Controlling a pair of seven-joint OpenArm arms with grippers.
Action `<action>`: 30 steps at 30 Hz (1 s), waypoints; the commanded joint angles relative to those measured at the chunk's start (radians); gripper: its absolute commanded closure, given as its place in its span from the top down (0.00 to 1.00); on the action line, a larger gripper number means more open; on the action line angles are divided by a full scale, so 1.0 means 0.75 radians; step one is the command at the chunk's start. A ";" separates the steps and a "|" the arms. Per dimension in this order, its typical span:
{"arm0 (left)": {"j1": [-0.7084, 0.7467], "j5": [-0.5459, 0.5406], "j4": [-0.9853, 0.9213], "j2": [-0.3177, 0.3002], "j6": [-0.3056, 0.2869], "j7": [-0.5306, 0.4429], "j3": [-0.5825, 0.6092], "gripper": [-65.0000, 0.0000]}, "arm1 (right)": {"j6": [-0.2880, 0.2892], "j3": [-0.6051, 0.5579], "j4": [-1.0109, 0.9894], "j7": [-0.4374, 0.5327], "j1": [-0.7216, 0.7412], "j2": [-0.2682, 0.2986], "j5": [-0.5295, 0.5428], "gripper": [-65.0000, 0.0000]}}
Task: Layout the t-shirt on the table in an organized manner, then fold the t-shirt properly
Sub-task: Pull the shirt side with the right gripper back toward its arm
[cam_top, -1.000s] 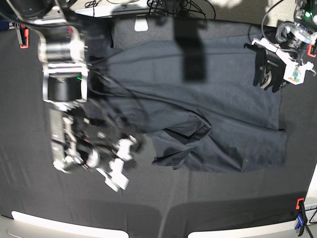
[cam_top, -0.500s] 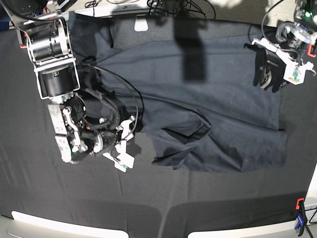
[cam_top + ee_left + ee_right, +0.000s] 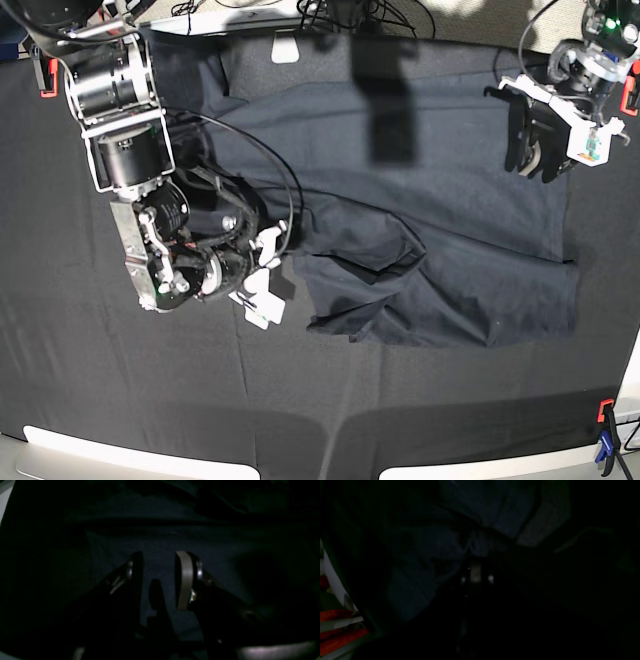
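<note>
**Right arm pinches a bunched shirt edge; left arm waits open at the far corner**

The t-shirt [image 3: 430, 230] lies rumpled across the middle of the table [image 3: 80, 380], reaching toward its far edge, with a folded-over ridge running through the cloth. The right gripper [image 3: 268, 270] sits at the shirt's edge on the base view's left; its jaws are closed together, and the dim right wrist view suggests cloth gathered at the tips, though I cannot tell how much is caught. The left gripper [image 3: 545, 140] hovers over the shirt's far corner on the view's right, jaws parted and holding nothing.

The risk from here, I judge, is a thin pinch: a pull could let the slippery fabric slide free, or drag the matte table cover along if that was nipped too. The ridge may also tighten rather than flatten.

A clamp [image 3: 605, 425] grips the near corner, cables [image 3: 340, 12] trail beyond the far edge, and the right arm's own cable loops over the cloth.
</note>
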 commanded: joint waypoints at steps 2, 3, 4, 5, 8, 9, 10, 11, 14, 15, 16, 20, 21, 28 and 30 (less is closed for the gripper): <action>0.004 -0.011 0.022 -0.016 -0.001 -0.036 -0.009 0.30 | 0.012 0.034 0.024 0.013 0.051 0.014 0.011 0.00; 0.004 -0.011 0.022 -0.015 -0.001 -0.036 -0.009 0.30 | 0.012 0.052 0.028 0.019 0.057 0.021 0.011 0.00; 0.004 -0.011 0.022 -0.015 -0.001 -0.035 -0.009 0.30 | 0.012 0.079 0.034 0.023 0.064 0.034 0.011 0.00; 0.004 -0.011 0.022 -0.015 -0.001 -0.035 -0.009 0.30 | 0.012 0.113 0.039 0.023 0.069 0.046 0.011 0.00; 0.004 -0.011 0.022 -0.015 -0.001 -0.035 -0.009 0.30 | 0.012 0.243 0.043 0.021 0.082 0.090 -0.025 0.00; 0.004 -0.011 0.022 -0.015 -0.001 -0.035 -0.009 0.30 | 0.012 0.292 0.043 0.022 0.085 0.103 -0.054 0.00; 0.004 -0.011 0.022 -0.015 -0.001 -0.036 -0.009 0.30 | 0.012 0.343 0.043 0.022 0.085 0.116 -0.089 0.00; 0.003 -0.011 0.022 -0.015 -0.001 -0.036 -0.009 0.30 | 0.012 0.394 0.043 0.024 0.085 0.129 -0.129 0.00; 0.003 -0.011 0.022 -0.015 -0.001 -0.036 -0.009 0.30 | 0.012 0.528 0.043 0.032 0.081 0.171 -0.226 0.00; 0.003 -0.011 0.022 -0.015 -0.001 -0.036 -0.009 0.30 | 0.012 0.556 0.043 0.040 0.080 0.190 -0.243 0.00; 0.003 -0.011 0.022 -0.015 -0.001 -0.036 -0.009 0.30 | 0.012 0.579 0.042 0.060 0.077 0.210 -0.263 0.00; 0.004 -0.011 0.022 -0.015 -0.001 -0.036 -0.009 0.30 | 0.012 0.626 0.042 0.194 0.063 0.287 -0.395 0.00; 0.004 -0.011 0.022 -0.015 -0.001 -0.036 -0.009 0.30 | 0.012 0.625 0.042 0.221 0.058 0.305 -0.437 0.00; 0.004 -0.011 0.022 -0.015 -0.001 -0.036 -0.009 0.30 | -0.150 0.625 0.040 0.402 0.044 0.374 -0.782 0.00; 0.004 -0.011 0.022 -0.015 -0.001 -0.036 -0.009 0.30 | -0.268 0.625 0.040 0.480 0.038 0.380 -0.883 0.00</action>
